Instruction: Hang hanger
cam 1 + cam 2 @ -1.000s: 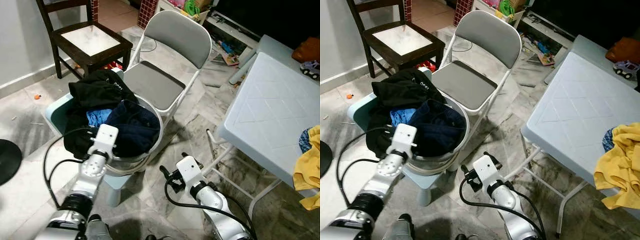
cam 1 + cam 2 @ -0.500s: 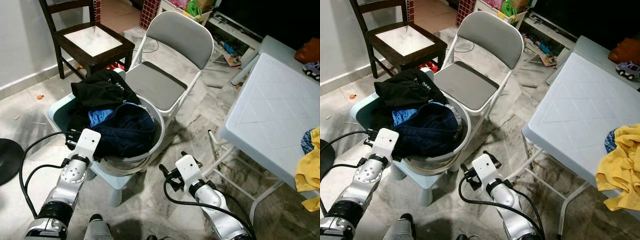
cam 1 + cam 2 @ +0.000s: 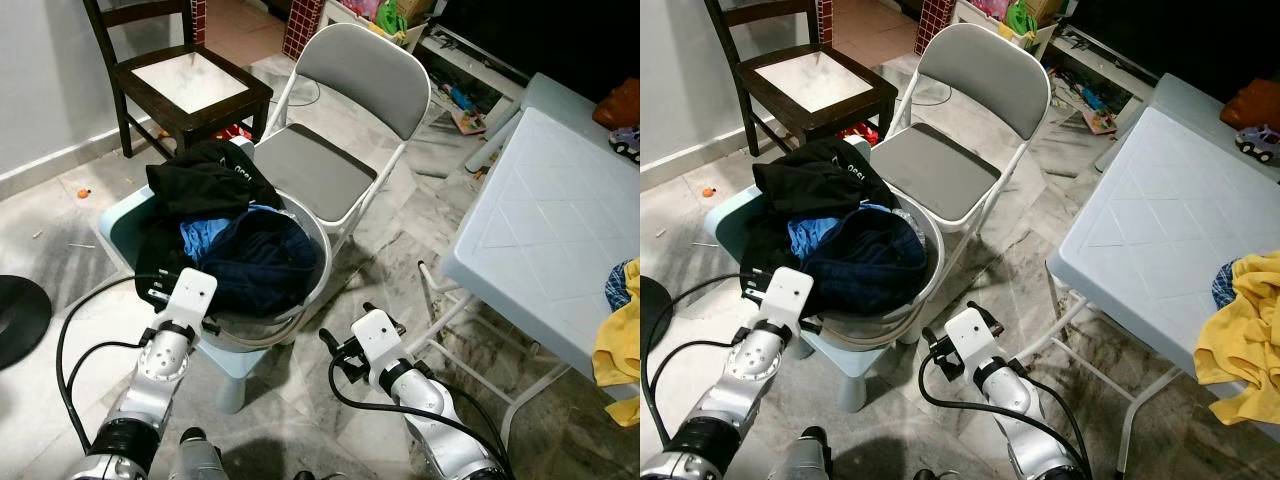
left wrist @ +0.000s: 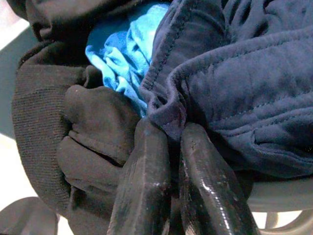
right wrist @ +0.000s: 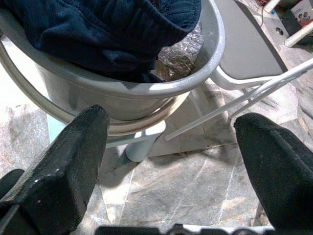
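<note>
A round grey basket (image 3: pixel 318 262) stands on a low pale-blue stool (image 3: pixel 117 214). It is heaped with a black garment (image 3: pixel 205 180), a bright blue cloth (image 3: pixel 197 236) and a navy garment (image 3: pixel 262 262). My left gripper (image 4: pixel 170 134) is at the near left side of the heap, shut on a hem of the navy garment (image 4: pixel 234 83), beside the black garment (image 4: pixel 88 127). My right gripper (image 3: pixel 346 324) hangs low over the floor in front of the basket (image 5: pixel 146 90), its fingers (image 5: pixel 63 156) wide apart with nothing between them. I see no hanger.
A grey folding chair (image 3: pixel 322 168) stands right behind the basket, a dark wooden chair (image 3: pixel 190 85) farther back left. A pale folding table (image 3: pixel 550 220) fills the right side, with a yellow cloth (image 3: pixel 618 345) at its near edge. A black round base (image 3: pixel 15 320) lies at far left.
My left arm swung out from over the basket to its left side, then came partly back to the heap's near edge. The navy garment shifted a little. The right arm stayed put.
</note>
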`<state>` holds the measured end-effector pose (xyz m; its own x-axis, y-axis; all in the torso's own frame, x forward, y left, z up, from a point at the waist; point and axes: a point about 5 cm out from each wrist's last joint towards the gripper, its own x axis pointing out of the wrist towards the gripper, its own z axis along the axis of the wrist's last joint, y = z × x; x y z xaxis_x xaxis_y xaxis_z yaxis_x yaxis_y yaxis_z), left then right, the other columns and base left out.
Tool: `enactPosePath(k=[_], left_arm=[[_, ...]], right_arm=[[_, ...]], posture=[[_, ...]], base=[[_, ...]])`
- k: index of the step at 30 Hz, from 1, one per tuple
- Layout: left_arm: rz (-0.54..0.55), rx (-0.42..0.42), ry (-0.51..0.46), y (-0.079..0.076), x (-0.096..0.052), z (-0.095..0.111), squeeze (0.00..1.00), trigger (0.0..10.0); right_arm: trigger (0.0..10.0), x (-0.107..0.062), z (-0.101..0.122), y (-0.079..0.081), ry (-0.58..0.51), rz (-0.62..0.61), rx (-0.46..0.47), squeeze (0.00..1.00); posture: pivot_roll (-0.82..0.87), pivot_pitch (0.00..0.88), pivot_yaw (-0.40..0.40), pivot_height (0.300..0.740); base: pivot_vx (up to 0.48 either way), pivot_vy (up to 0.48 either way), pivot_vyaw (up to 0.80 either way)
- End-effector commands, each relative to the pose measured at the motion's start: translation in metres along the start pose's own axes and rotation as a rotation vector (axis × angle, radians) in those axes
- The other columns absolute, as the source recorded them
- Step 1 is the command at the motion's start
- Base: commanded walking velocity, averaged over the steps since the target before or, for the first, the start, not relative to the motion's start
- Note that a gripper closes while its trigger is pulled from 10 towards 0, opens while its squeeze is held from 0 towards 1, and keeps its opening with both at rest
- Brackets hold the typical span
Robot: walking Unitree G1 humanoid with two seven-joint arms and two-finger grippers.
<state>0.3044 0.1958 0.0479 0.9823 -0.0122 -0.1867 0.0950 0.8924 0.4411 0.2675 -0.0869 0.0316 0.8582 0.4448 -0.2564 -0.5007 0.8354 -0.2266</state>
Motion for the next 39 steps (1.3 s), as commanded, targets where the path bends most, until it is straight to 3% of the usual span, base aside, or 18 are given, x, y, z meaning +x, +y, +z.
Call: enactPosePath(k=[1, 2, 3, 4, 7, 10, 16, 22, 26, 33, 39], left_arm=[[-0.033, 0.034, 0.007, -0.011, -0.006, -0.003, 0.0, 4.0], [-0.033, 0.034, 0.007, -0.011, -0.006, -0.003, 0.0, 4.0], [-0.043, 0.015, 0.004, -0.012, -0.007, -0.004, 0.01, 10.0], [-0.045, 0.007, 0.0, -0.012, -0.009, -0.004, 1.0, 10.0], [-0.044, 0.0, -0.014, -0.013, -0.01, -0.003, 1.0, 10.0], [-0.074, 0.021, -0.093, -0.016, -0.013, 0.006, 1.0, 10.0], [-0.17, 0.058, -0.149, -0.027, -0.022, 0.008, 1.0, 10.0], [-0.226, 0.073, -0.11, -0.031, -0.037, -0.009, 1.0, 10.0], [-0.241, 0.079, -0.112, -0.031, -0.04, -0.01, 1.0, 10.0], [-0.294, 0.04, -0.195, -0.041, -0.034, 0.019, 1.0, 10.0], [-0.352, -0.059, -0.198, -0.065, -0.025, 0.042, 1.0, 10.0]], right_arm=[[10.0, -0.005, -0.011, -0.003, 0.037, -0.006, 0.003, 0.0], [10.0, -0.005, -0.011, -0.003, 0.037, -0.006, 0.003, 0.0], [10.0, -0.005, -0.01, -0.003, 0.037, -0.004, 0.003, 0.0], [10.0, -0.005, -0.01, -0.003, 0.037, -0.003, 0.003, 0.0], [10.0, -0.005, -0.009, -0.003, 0.035, -0.002, 0.003, 0.0], [10.0, -0.005, -0.01, -0.004, 0.035, -0.002, 0.001, 0.0], [10.0, -0.004, -0.009, -0.005, 0.036, -0.001, -0.001, 0.0], [10.0, -0.005, -0.01, -0.004, 0.037, 0.002, 0.001, 0.0], [10.0, -0.006, -0.01, -0.004, 0.038, 0.002, 0.0, 0.0], [10.0, -0.007, -0.011, -0.006, 0.042, 0.004, -0.003, 0.0], [10.0, -0.007, -0.01, -0.005, 0.04, 0.011, -0.012, 0.0]], posture=[[0.21, 0.153, -0.255, 0.74], [0.21, 0.153, -0.255, 0.74], [0.21, 0.153, -0.257, 0.74], [0.22, 0.154, -0.259, 0.74], [0.22, 0.155, -0.26, 0.74], [0.22, 0.156, -0.263, 0.74], [0.22, 0.157, -0.263, 0.74], [0.21, 0.159, -0.264, 0.74], [0.21, 0.161, -0.265, 0.74], [0.21, 0.164, -0.272, 0.74], [0.19, 0.163, -0.278, 0.74]], base=[[0.0, 0.0, 0.0], [0.0, 0.0, 0.0], [0.0, 0.0, 0.0], [0.0, 0.0, 0.0], [0.0, 0.0, 0.0], [0.0, 0.0, 0.0], [0.0, 0.0, 0.0], [0.0, 0.0, 0.0], [0.0, 0.0, 0.0], [0.0, 0.0, 0.0], [0.0, 0.0, 0.0]])
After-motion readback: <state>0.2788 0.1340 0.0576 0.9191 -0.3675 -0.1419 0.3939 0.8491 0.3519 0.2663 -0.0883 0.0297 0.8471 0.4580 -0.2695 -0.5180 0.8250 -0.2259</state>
